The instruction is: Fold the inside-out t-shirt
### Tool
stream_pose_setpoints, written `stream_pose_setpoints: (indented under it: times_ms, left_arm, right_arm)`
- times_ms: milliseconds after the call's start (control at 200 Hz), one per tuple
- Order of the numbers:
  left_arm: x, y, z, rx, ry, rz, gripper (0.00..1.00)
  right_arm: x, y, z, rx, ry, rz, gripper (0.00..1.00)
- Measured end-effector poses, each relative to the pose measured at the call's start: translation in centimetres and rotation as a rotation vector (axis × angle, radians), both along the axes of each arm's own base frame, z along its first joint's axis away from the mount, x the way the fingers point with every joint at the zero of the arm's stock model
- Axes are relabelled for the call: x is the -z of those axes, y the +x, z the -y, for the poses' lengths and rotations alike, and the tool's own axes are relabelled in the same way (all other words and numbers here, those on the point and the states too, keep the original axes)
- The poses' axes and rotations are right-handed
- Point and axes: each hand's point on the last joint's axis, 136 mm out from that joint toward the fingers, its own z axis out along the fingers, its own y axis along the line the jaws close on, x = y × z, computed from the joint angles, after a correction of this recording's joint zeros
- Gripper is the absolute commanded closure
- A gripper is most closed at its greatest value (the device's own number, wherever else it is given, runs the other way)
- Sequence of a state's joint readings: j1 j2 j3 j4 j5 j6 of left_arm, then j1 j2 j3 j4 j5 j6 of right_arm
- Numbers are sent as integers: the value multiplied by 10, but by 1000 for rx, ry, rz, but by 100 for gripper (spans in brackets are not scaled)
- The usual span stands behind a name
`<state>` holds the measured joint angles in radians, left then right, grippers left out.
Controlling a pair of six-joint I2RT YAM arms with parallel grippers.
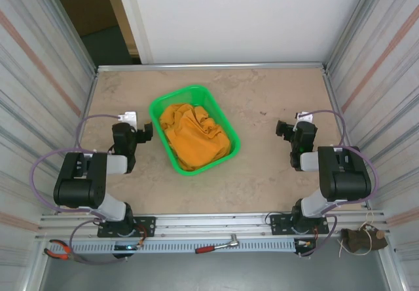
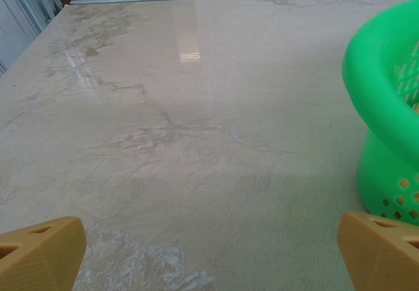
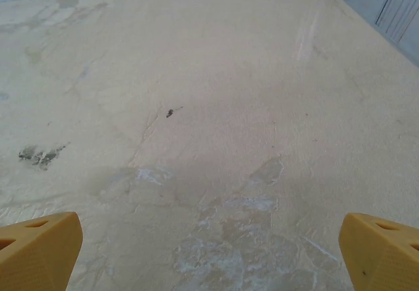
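Near the middle of the table [image 1: 275,179], a little left of centre, the inside-out t-shirt [image 1: 195,135] lay crumpled in a heap inside the green basket [image 1: 159,105]; its orange-yellow cloth was bunched in loose folds and filled most of the tub; whether any print faced up could not be told from above. The left gripper [image 1: 145,132] hung just beside the basket's left rim, apart from it, with its jaws spread wide and nothing between them; in the left wrist view its tan fingers [image 2: 39,252] sat at the two lower corners over bare table, with the basket's slotted wall at the right edge. The right gripper [image 1: 283,130] stood well apart from the basket on the other side, likewise spread wide and empty, above scuffed, mottled table. A white tag [image 1: 127,116] sat on the left wrist; its lettering was too small to read. On the front rail lay red-handled pliers [image 1: 57,250] and a ratchet wrench [image 1: 219,246].
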<state>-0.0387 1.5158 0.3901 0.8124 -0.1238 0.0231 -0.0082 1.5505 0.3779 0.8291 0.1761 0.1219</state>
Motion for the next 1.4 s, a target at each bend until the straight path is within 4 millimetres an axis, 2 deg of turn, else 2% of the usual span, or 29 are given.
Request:
stream_pose_setpoints:
  times_ms: [967, 1067, 1137, 1212, 1277, 1398]
  left_arm:
    - [2, -1, 2, 21, -14, -16, 1]
    - [-13, -9, -7, -10, -32, -17, 1]
    - [-36, -14, -20, -56, -54, 25, 1]
    - [-67, -19, -34, -113, -83, 86, 1]
    - [-87, -23, -41, -156, -101, 115, 1]
    - [-114, -28, -37, -191, -188, 113, 1]
  right_arm:
    - [2, 0, 0, -20, 18, -9, 1]
    - [-3, -5, 0, -1, 2, -32, 1]
    - [-24, -4, -2, 14, -17, -12, 1]
    - [-60, 1, -5, 22, -19, 35, 1]
    - [-103, 6, -9, 36, 30, 81, 1]
    - [-192, 15, -11, 30, 232, 175, 1]
